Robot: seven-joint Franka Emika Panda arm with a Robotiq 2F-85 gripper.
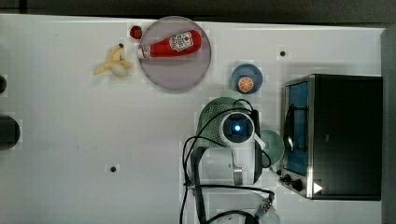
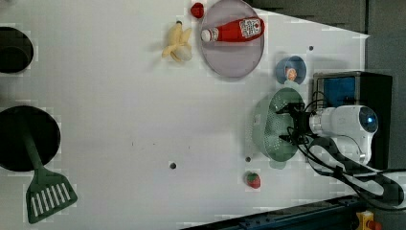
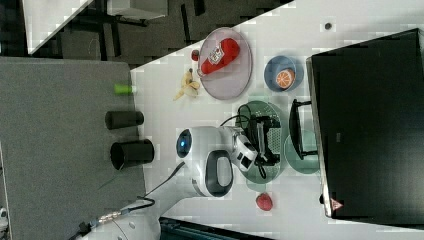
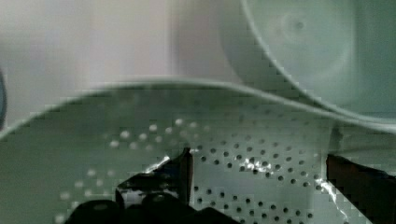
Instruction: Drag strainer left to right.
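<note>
Black fingers [image 4: 182, 168] of the gripper [image 4: 257, 177] stand spread inside the strainer [image 4: 261, 154], one against the perforated floor on each side, nothing pinched between them. That hold reads as a hook rather than a grasp: with the fingers pushed down into the bowl, the arm can, I judge, slide the strainer across the worktop [image 1: 93, 140] by pressing on its inner wall.

In the top view the strainer [image 1: 212, 119] lies right of centre under the wrist, just beside a smooth green bowl [image 1: 275, 144] that touches or nearly touches its rim, with the toaster oven [image 1: 336, 135] beyond. So little room is left toward the top view's right, and the drag looks near its end.

Counted around it: one grey plate [image 1: 175, 70] carrying one ketchup bottle [image 1: 170, 45], one peeled banana [image 1: 114, 60], one blue bowl [image 1: 247, 77] holding one orange half [image 1: 245, 84], two strawberries [image 2: 197, 9] [image 2: 253, 179], one dark spatula [image 2: 45, 191], and two black cups [image 3: 131, 152].
</note>
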